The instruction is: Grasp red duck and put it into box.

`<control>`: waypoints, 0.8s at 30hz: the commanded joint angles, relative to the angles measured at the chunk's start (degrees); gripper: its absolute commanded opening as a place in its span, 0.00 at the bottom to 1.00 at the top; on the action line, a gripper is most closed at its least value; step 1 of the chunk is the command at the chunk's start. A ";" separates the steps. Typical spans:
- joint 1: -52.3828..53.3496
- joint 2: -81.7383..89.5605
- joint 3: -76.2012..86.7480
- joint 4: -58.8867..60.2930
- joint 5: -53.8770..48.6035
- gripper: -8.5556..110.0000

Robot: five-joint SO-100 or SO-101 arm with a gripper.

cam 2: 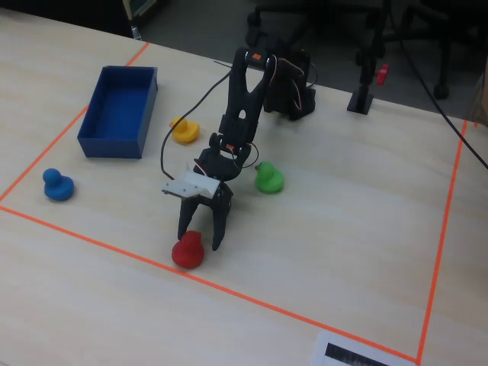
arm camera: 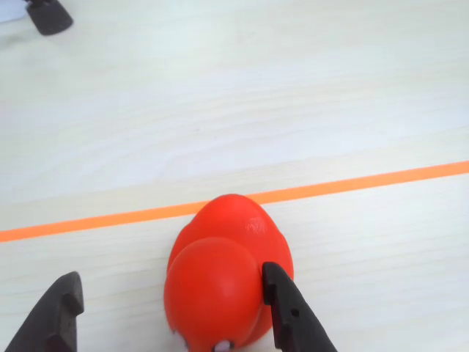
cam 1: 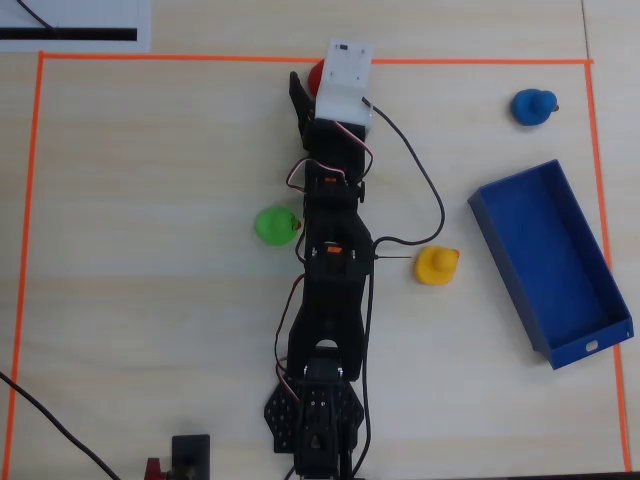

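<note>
The red duck sits on the table just inside the orange tape line, and also shows in the fixed view. In the overhead view it is mostly hidden under the white wrist housing. My gripper is open and low around the duck. In the wrist view the right finger touches the duck's side and the left finger stands apart from it. In the fixed view the gripper straddles the duck. The dark blue box lies far off at the overhead view's right, and shows in the fixed view.
A green duck lies left of the arm, a yellow duck lies between arm and box, and a blue duck lies beyond the box. Orange tape borders the work area, just past the red duck.
</note>
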 commanded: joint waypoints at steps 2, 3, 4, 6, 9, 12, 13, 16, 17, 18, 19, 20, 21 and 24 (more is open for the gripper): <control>0.18 -0.79 -5.01 0.88 -0.88 0.34; 0.18 -1.05 -5.36 1.32 -1.41 0.33; 0.26 -1.32 -5.54 1.76 -1.85 0.31; 0.26 -1.58 -5.63 1.93 -2.37 0.16; 0.44 -1.58 -5.89 2.11 -1.76 0.07; 0.44 -1.49 -5.98 3.16 -2.55 0.07; 0.44 -1.41 -5.98 3.43 -2.64 0.07; 0.26 -0.88 -5.89 4.22 -2.81 0.07; 0.18 -0.62 -5.80 4.22 -2.81 0.07; 0.09 -0.35 -5.80 4.31 -2.90 0.07; 0.00 0.00 -5.80 4.31 -2.90 0.07; 0.00 0.62 -5.89 4.39 -2.55 0.07; 0.00 1.49 -6.15 4.75 -2.20 0.07; 0.53 6.94 -7.56 11.25 -0.62 0.07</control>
